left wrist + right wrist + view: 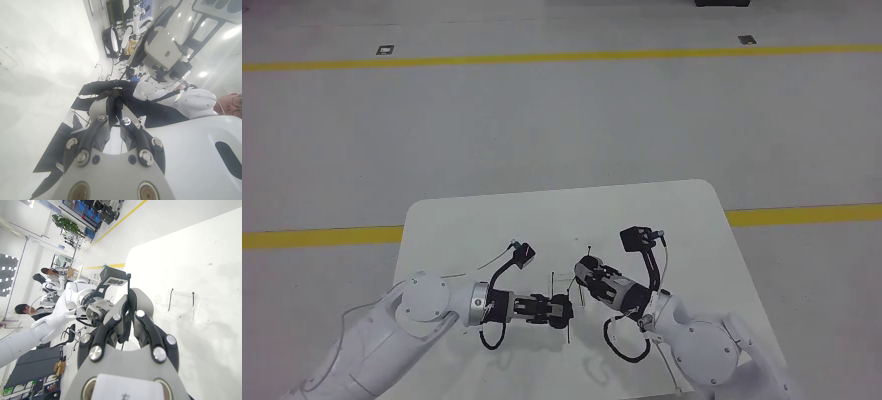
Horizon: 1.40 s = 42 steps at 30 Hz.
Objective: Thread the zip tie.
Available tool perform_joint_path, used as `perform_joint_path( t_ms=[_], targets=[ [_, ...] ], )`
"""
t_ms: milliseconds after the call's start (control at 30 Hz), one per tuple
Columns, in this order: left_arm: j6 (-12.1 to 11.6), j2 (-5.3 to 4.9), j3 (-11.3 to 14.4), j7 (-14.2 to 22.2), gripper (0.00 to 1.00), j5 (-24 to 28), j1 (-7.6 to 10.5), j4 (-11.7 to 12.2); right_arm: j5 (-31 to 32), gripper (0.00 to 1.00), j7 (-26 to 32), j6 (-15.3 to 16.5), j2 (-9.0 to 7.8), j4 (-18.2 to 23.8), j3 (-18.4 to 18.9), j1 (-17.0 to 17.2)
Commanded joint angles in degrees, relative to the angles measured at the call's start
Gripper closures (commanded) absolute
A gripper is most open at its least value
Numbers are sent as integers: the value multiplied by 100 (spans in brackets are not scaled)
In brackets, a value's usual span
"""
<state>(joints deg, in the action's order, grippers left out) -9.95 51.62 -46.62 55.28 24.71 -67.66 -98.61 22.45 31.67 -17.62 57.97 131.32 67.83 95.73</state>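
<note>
Top view: a white table (442, 225) fills the lower middle of the frame, and the two arms meet near its lower centre. The left gripper (562, 309) comes in from the lower left, its jaws narrow. A thin black strip (570, 335) crosses its tip and runs down toward the bottom edge. Just up and right of it, the right gripper (580, 272) comes in from the lower right, and the zip tie (587, 256) sticks out of it toward the top of the frame.

Left wrist view: the left gripper (115, 100) sits at centre with its fingers (98, 108) pressed together on something dark. The thin strip (121, 145) runs down between the finger bases. The right arm (166, 55) shows in the upper right.

Right wrist view: the right gripper (130, 294) sits at centre, clamped on the zip tie (128, 285). The tie's head points to the top of the frame, and its tail passes down between the fingers. The left arm (75, 291) lies at middle left. At middle right, a clear tray (183, 306) rests on the table (189, 247) with two more ties (170, 299) on it, one at each end.
</note>
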Motion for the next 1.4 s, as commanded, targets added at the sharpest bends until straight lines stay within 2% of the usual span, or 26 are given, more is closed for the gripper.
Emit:
perform_joint_path(
  t_ms=[0, 533, 867, 1367],
  targets=[
    [0, 0, 0, 0, 100, 0, 0, 0, 1, 100, -11, -10, 6, 3, -7, 0],
    [0, 0, 0, 0, 100, 0, 0, 0, 60, 100, 74, -71, 40, -55, -45, -35],
    [0, 0, 0, 0, 100, 0, 0, 0, 19, 100, -29, 12, 60, -41, 7, 11],
    [0, 0, 0, 0, 100, 0, 0, 0, 91, 100, 6, -41, 101, -103, -113, -46]
  ],
)
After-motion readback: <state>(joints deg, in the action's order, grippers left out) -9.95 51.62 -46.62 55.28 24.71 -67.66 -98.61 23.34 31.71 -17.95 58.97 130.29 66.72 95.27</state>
